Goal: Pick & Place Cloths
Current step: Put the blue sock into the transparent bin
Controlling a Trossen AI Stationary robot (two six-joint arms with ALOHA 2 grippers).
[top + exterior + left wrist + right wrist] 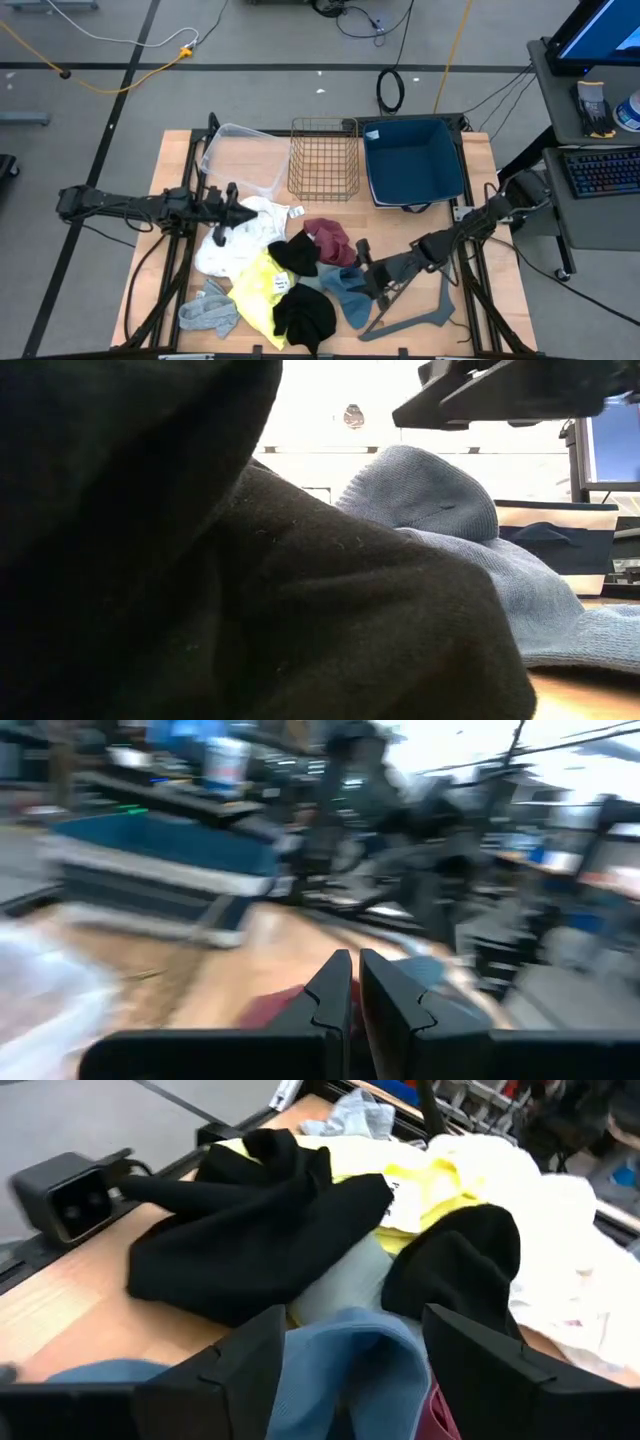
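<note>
teal-blue cloth (345, 1365) is being framed between the wide-spread fingers of the right gripper (345, 1380), which is being held directly over it with nothing yet clasped. taking the blue bin (415, 160) as landmark, this cloth (345, 290) is lying on the near side of it, toward the table's front edge, with the right gripper (372, 282) just at the cloth's bin-ward side. the right arm is judged the nearer one, so a short drop and a closing of the fingers is likely being called for. the cloth's long axis is being read as running roughly from the front edge up toward the bin, its bunched end pointing bin-ward, though this cannot be told exactly.

farther from the bin, a black cloth (305, 315) is being seen touching the teal one, with the yellow cloth (258, 285) beside it. the maroon cloth (330, 240) is lying between the pile and the bin. farthest off, the left gripper (228, 212) is being held over the white cloth (240, 240), its fingers (335, 995) pressed nearly together with nothing between them.
</note>
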